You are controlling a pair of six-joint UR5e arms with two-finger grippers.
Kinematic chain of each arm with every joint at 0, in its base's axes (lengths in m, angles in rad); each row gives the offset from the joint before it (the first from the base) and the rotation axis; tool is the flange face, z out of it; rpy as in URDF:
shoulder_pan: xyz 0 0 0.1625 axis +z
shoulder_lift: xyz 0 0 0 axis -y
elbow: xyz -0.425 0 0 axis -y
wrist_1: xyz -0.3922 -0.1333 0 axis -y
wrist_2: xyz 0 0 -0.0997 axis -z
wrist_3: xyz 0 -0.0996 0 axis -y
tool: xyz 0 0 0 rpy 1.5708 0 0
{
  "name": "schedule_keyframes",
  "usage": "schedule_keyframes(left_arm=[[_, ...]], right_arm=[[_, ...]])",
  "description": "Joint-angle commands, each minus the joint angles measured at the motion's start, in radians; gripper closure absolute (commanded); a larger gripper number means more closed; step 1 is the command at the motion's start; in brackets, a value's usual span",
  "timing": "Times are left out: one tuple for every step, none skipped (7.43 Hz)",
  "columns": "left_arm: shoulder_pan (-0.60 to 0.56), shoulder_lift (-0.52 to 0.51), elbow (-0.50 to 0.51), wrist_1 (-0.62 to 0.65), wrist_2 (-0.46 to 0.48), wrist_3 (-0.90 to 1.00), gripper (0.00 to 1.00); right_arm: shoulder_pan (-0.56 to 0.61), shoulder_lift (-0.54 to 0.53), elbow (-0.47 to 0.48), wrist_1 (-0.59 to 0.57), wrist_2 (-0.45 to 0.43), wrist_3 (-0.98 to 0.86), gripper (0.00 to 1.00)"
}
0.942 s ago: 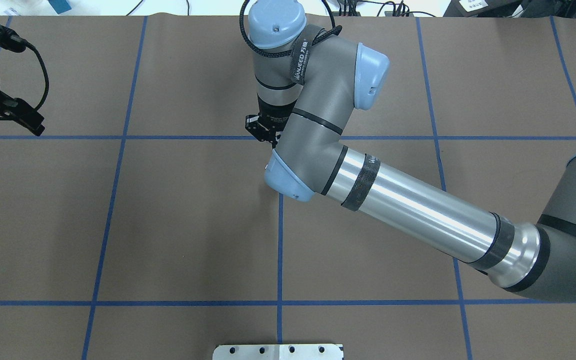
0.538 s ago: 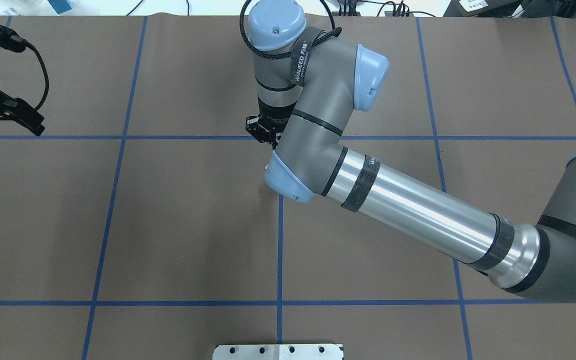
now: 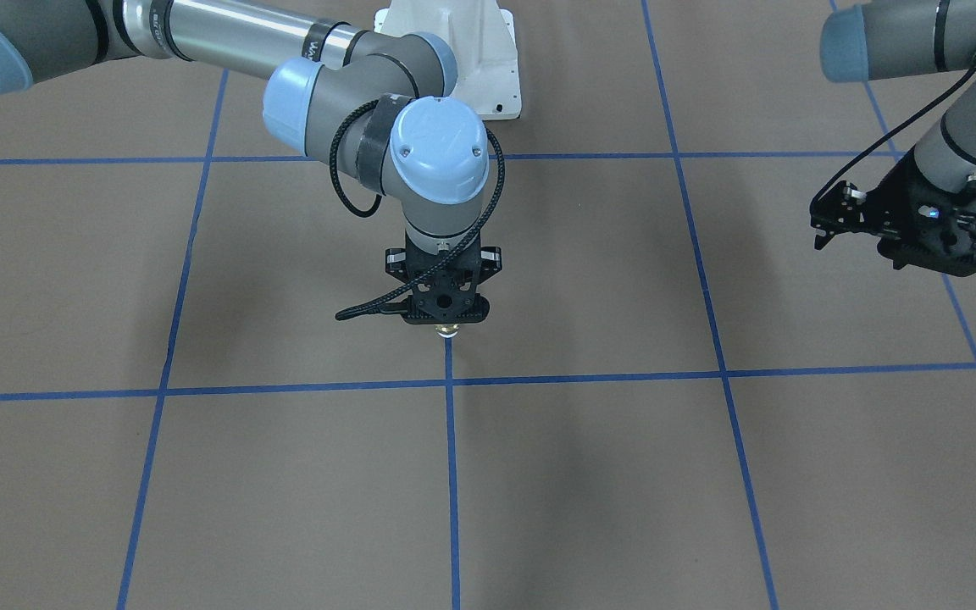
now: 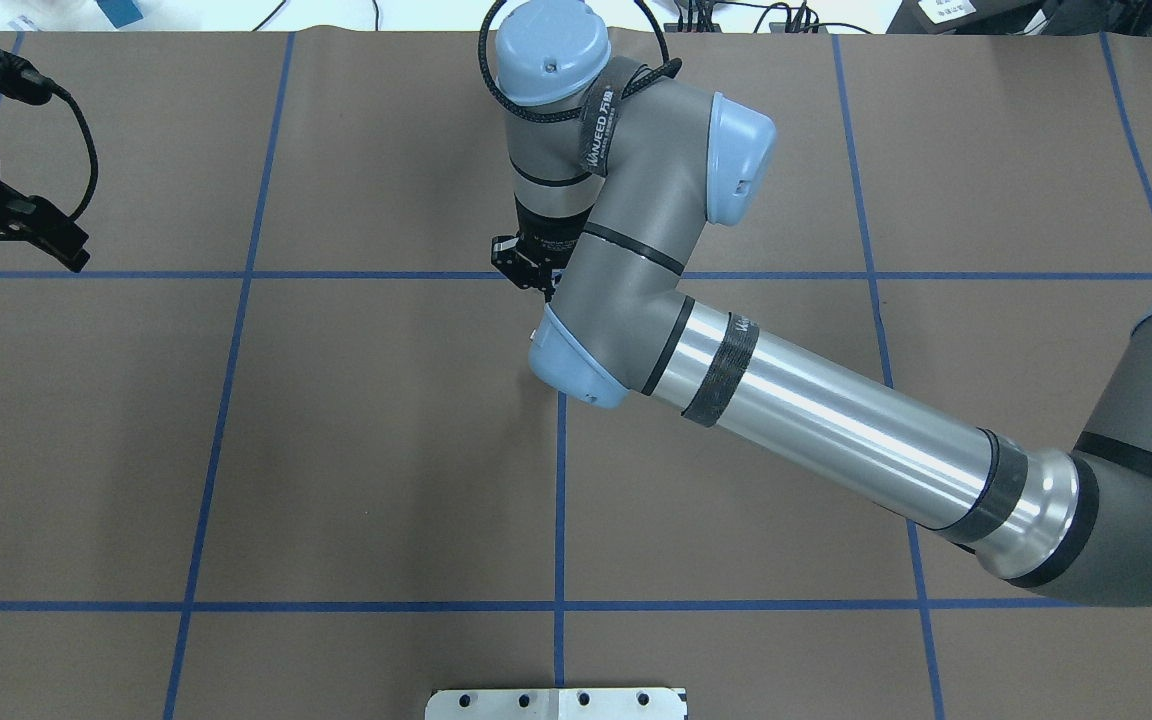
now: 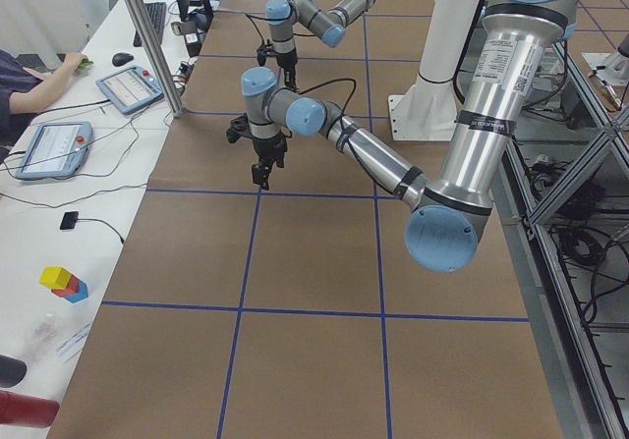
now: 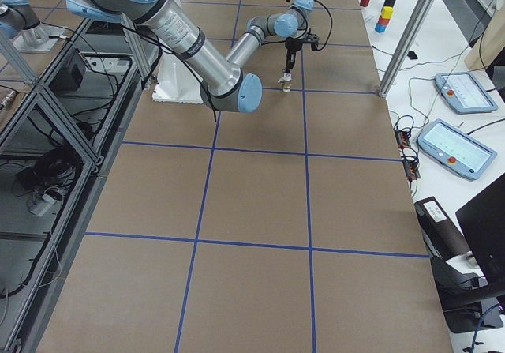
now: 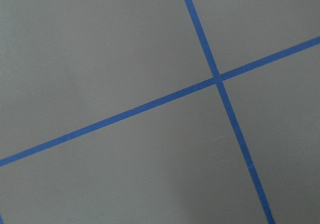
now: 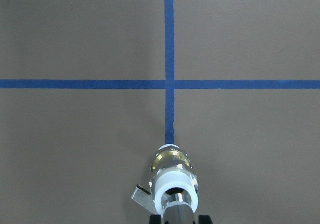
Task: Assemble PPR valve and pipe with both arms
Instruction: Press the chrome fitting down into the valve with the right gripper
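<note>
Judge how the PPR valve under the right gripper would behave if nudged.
The PPR valve looks rigid, white plastic ends and a brass band, so flexing seems unlikely. Brass probably makes it heavy for its size. Its round body might roll if laid down, though the side lever would likely stop it.

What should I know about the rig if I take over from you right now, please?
Right gripper: seems shut on the pipe, pointing down over the table's centre.
Left gripper: off to the side; open; its wrist camera shows only bare table.
PPR valve: on the pipe's end, close above or on the table.
Done: pipe sits in the valve's white opening.
Left: check the joint, set it down.
</note>
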Motion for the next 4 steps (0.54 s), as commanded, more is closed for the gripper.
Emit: schedule_keyframes(left_arm=[[0.000,0.000,0.001,0.000,0.000,0.000,0.00],[0.000,0.000,0.001,0.000,0.000,0.000,0.00],[0.000,0.000,-0.001,0.000,0.000,-0.002,0.00],[0.000,0.000,-0.001,0.000,0.000,-0.002,0.00]], right_arm=[[-0.001,0.000,0.000,0.000,0.000,0.000,1.00],[-0.001,0.000,0.000,0.000,0.000,0.000,1.00],[-0.001,-0.002,0.000,0.000,0.000,0.000,1.00],[-0.002,-0.005,0.000,0.000,0.000,0.000,1.00]])
